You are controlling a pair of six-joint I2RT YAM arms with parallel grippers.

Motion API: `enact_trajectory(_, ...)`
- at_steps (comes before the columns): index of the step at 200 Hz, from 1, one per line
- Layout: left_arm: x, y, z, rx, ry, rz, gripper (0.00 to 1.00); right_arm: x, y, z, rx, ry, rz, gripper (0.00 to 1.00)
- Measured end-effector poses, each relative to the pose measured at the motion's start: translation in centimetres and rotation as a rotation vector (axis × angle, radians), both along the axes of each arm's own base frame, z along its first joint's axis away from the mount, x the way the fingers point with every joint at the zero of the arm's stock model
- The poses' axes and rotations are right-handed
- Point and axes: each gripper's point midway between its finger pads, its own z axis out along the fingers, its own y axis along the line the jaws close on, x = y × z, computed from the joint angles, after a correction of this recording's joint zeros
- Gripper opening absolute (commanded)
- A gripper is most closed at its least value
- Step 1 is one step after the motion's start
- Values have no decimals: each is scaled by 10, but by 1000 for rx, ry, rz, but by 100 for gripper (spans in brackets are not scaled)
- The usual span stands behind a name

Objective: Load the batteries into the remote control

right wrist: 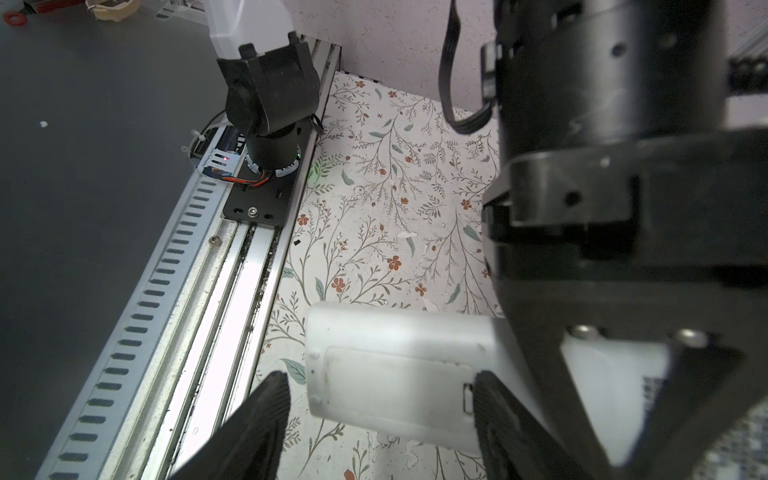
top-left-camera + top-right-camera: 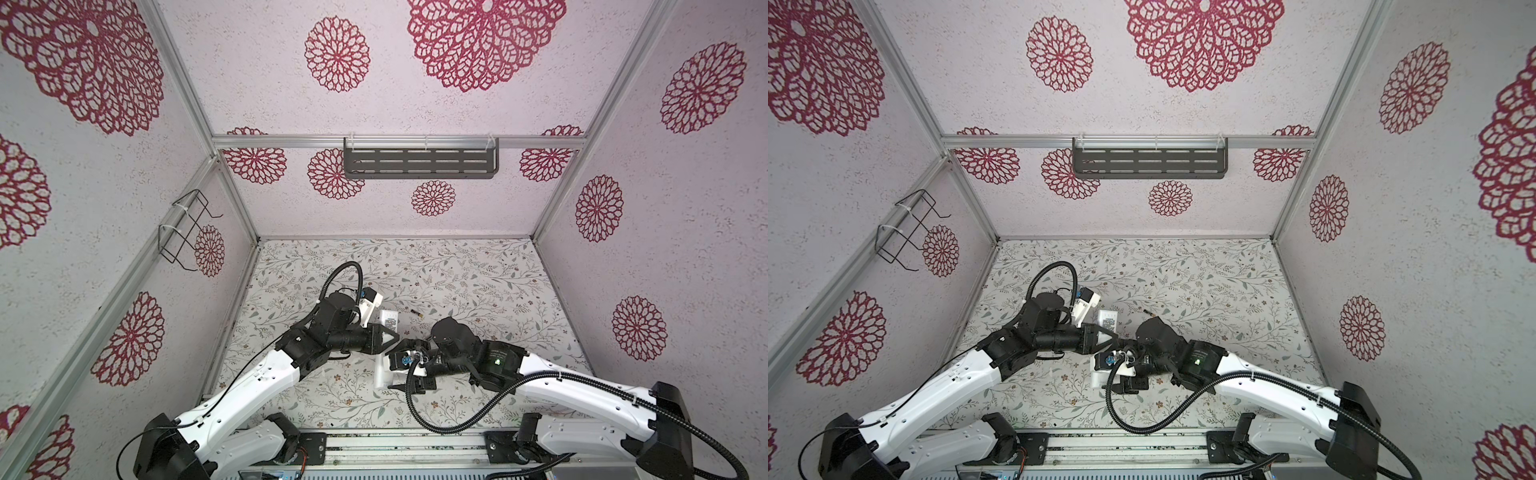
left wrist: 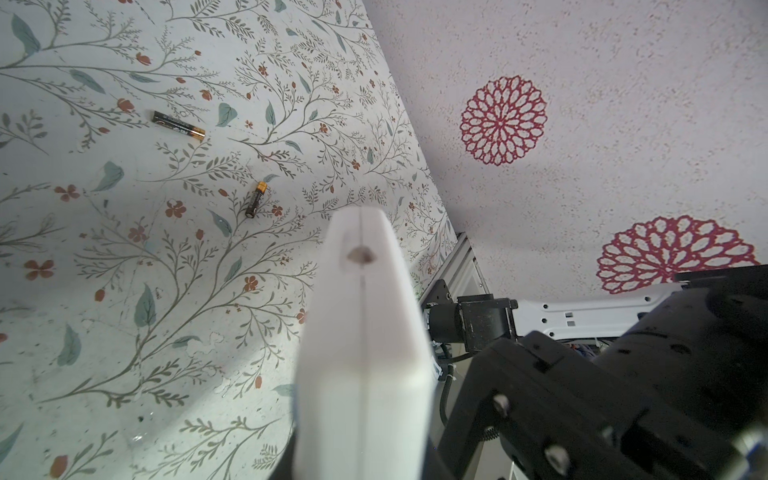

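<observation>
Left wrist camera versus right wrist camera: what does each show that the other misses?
Left wrist only: two batteries lying loose and apart on the table. Right wrist only: the back of the remote with its battery cover in place, and the right gripper, jaws open either side of that end. Both: the white remote, edge-on from the left wrist, and the floral table.

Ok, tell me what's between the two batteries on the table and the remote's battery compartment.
The flat white plastic cover is still seated on the back of the long slim white remote control, closing the compartment. Both small dark, gold-ended batteries lie loose on the floral table. The open right gripper straddles that covered end.
</observation>
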Motion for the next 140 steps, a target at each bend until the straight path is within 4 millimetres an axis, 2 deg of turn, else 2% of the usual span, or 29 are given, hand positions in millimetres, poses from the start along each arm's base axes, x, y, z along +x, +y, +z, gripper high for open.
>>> enact_trajectory(93,-4,-2,4,-11,-5,-14,1,-6,-1,6,21,14,21,71)
enact_trajectory(120,4,-3,14,-36,-52,4,1,-22,-3,0,-2,62,81,71)
enact_trajectory(140,7,-4,18,-44,-69,10,1,-27,-5,-2,-12,80,97,71)
